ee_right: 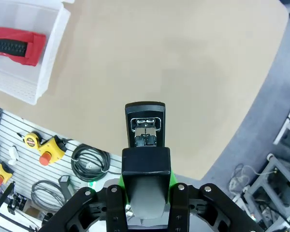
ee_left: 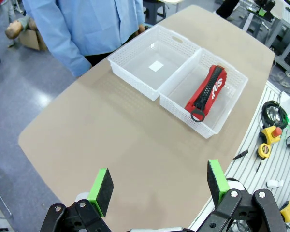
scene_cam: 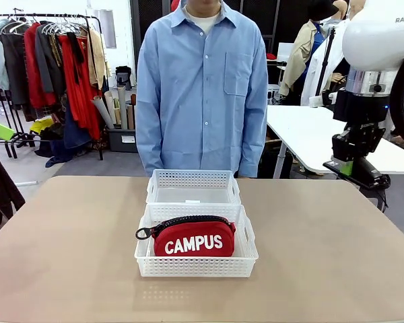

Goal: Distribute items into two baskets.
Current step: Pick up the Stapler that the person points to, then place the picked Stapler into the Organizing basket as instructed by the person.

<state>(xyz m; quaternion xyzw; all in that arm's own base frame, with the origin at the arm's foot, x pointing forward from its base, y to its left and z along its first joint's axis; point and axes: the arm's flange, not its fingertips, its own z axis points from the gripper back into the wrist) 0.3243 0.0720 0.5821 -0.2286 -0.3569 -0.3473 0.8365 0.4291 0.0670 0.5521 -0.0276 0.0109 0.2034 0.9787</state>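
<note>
Tan tabletop (scene_cam: 67,256) wide around centred baskets (scene_cam: 195,268), left pincer (ee_left: 159,181) released, right pincer (ee_right: 146,180) gripping stapler (ee_right: 145,124)

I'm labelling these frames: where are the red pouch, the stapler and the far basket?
red pouch (scene_cam: 194,243), front view, on its lettered front face.
stapler (ee_right: 145,110), right wrist view, on its black nose.
far basket (scene_cam: 192,179), front view, on its far lattice wall.
</note>
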